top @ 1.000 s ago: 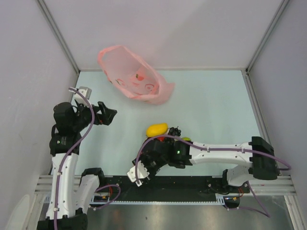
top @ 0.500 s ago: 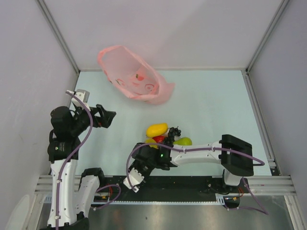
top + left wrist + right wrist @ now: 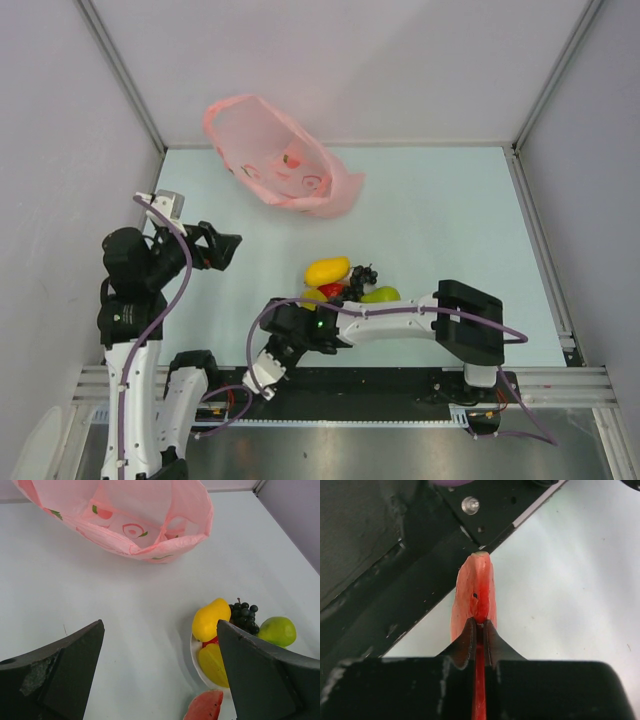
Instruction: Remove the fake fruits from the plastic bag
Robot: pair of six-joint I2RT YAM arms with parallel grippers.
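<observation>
Watermelon slice point(image 3: 475, 587), clamped edge-on between the fingertips of my right pincer point(image 3: 479, 630). Both fingers press on its flat red faces, and its green-tipped end juts out past them. Beyond that end, the black base rail point(image 3: 395, 580) lies to the left and the pale table point(image 3: 570, 580) to the right. I cannot tell whether the slice touches the table.

My left pincer point(image 3: 160, 630) hangs above the table with its fingers point(image 3: 65, 675) spread wide. Bare table, a red watermelon slice and, by the right finger, the yellow piece show between them.

Far ahead of this pincer, and slightly to its left, lies the plastic bag point(image 3: 125, 515). It is pink and crinkled, and its mouth gapes toward the pincer. Printed fruit shapes show on its inner wall.

The other fruits sit outside the bag and well apart from it. They are clustered ahead of the left pincer, just past its right finger:
- The yellow-orange mango point(image 3: 211, 619) is nearest the bag.
- The grape bunch point(image 3: 244, 617) touches the mango's right side.
- The green pear point(image 3: 276, 631) is further right, beside the grapes.
- The yellow piece point(image 3: 212, 662) is closest to the finger.
- The red mango point(image 3: 212, 641) shows as a sliver between the mango and the yellow piece.

A white rim point(image 3: 192, 652) curves along the left of the yellow piece.
</observation>
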